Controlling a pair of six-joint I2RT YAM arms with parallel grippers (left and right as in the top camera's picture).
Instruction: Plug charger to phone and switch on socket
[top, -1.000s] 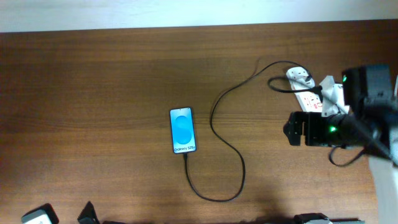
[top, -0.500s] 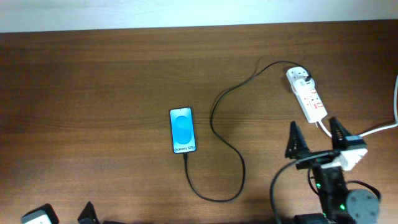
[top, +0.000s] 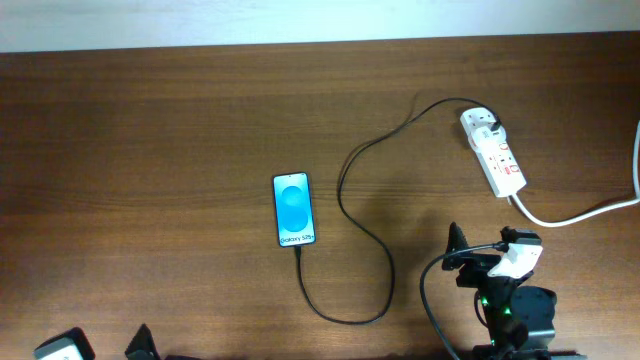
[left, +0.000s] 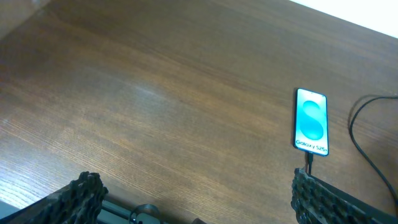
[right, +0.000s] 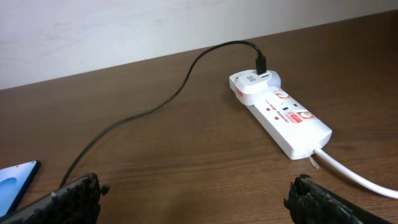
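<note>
The phone (top: 294, 209) lies flat mid-table, blue screen up; it also shows in the left wrist view (left: 310, 121) and at the left edge of the right wrist view (right: 15, 182). The black charger cable (top: 362, 250) runs from the phone's bottom edge, loops right and reaches the plug head (top: 483, 122) seated in the white socket strip (top: 497, 155), also in the right wrist view (right: 283, 115). My right gripper (top: 490, 255) is open and empty at the front right, below the socket (right: 196, 196). My left gripper (left: 196, 202) is open and empty at the front left.
A thick white cord (top: 580, 212) leaves the socket's near end toward the right edge, also seen in the right wrist view (right: 354, 174). A pale wall borders the table's far edge (top: 300, 25).
My right arm has pulled back from over the socket to the table's front right edge. The socket now lies uncovered. Phone and cable have not moved.
</note>
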